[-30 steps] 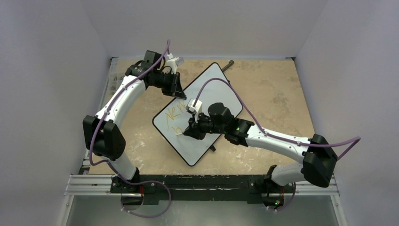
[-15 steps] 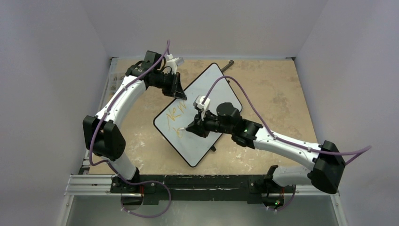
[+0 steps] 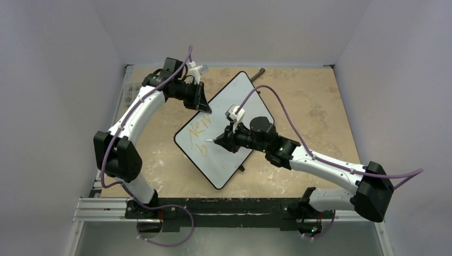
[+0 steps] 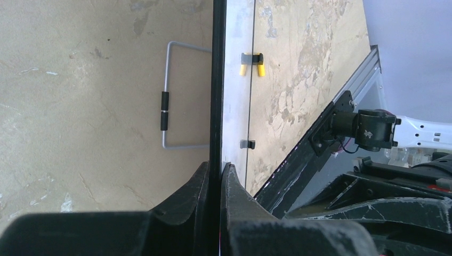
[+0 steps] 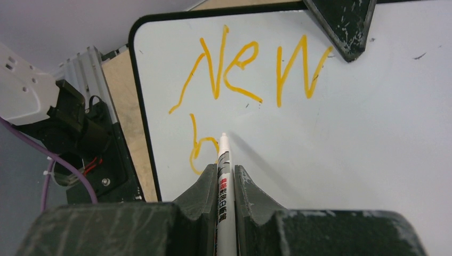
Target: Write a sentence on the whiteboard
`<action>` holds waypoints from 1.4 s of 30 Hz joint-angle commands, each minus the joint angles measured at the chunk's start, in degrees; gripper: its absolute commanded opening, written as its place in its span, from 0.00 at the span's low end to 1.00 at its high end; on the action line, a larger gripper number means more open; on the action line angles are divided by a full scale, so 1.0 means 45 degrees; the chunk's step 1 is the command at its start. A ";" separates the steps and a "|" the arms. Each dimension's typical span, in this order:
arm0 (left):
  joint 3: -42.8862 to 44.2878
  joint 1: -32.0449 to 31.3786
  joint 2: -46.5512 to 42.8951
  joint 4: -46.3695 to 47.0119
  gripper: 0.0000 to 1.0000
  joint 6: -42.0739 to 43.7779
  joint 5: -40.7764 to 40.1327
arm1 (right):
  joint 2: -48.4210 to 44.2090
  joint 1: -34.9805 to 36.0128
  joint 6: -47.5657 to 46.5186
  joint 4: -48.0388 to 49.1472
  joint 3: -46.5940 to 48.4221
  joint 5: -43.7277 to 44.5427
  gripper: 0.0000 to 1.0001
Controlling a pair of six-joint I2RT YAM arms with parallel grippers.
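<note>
The whiteboard (image 3: 234,101) lies slanted on the table, white with a thin black rim. Orange lettering (image 5: 240,66) on it reads "New", with a "b" (image 5: 198,146) under it; it also shows in the top view (image 3: 200,129). My right gripper (image 5: 226,169) is shut on a white marker pen (image 5: 224,160), whose tip is at the board just right of the "b". In the top view the right gripper (image 3: 219,141) is over the board's middle. My left gripper (image 4: 218,166) is shut on the whiteboard's black edge (image 4: 216,80), at its far left side (image 3: 203,106).
A grey wire stand (image 4: 169,96) lies on the tan table beside the board. A dark tool (image 3: 259,72) lies past the board's far corner. The black base rail (image 3: 224,208) runs along the near edge. White walls close in the table on three sides.
My right gripper has moved the pen up and right from the board's lower left, and an orange "b" now stands under "New". The left arm has not moved.
</note>
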 commanded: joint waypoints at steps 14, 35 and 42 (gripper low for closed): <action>-0.0191 0.0065 -0.0426 -0.0131 0.00 0.0455 -0.2107 | 0.0388 -0.0042 0.0179 0.0572 -0.0471 0.0034 0.00; -0.0208 0.0065 -0.0451 -0.0154 0.00 0.0499 -0.2107 | 0.0407 -0.0160 0.0331 -0.0034 -0.0474 0.1550 0.00; -0.0208 0.0065 -0.0450 -0.0143 0.00 0.0499 -0.2106 | 0.0444 -0.0325 0.0339 -0.0273 -0.0103 0.1889 0.00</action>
